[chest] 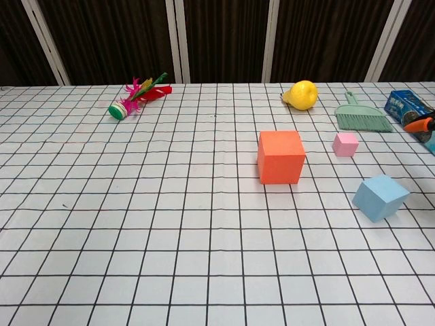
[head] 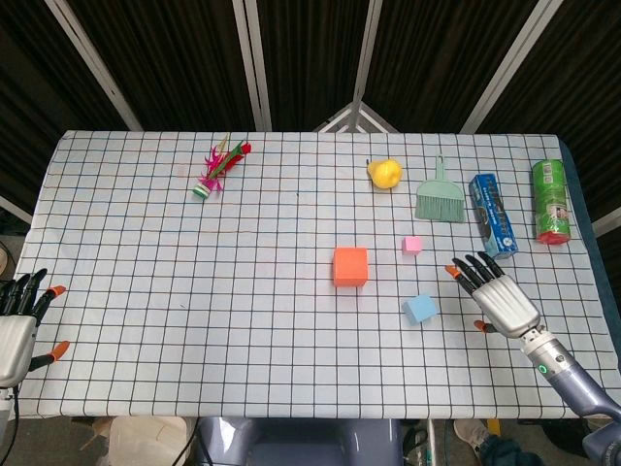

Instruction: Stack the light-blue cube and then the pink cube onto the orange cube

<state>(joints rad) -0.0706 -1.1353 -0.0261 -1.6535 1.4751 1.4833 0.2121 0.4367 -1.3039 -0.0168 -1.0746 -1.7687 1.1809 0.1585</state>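
Note:
The orange cube stands near the table's middle. The small pink cube lies behind it to the right. The light-blue cube sits in front, further right, turned at an angle. My right hand hovers open, fingers spread, just right of the light-blue cube and apart from it; only an orange fingertip shows at the chest view's right edge. My left hand hangs open off the table's left front edge, holding nothing.
At the back right lie a yellow pear-like fruit, a green dustpan brush, a blue box and a green can. A feathered shuttlecock lies at the back left.

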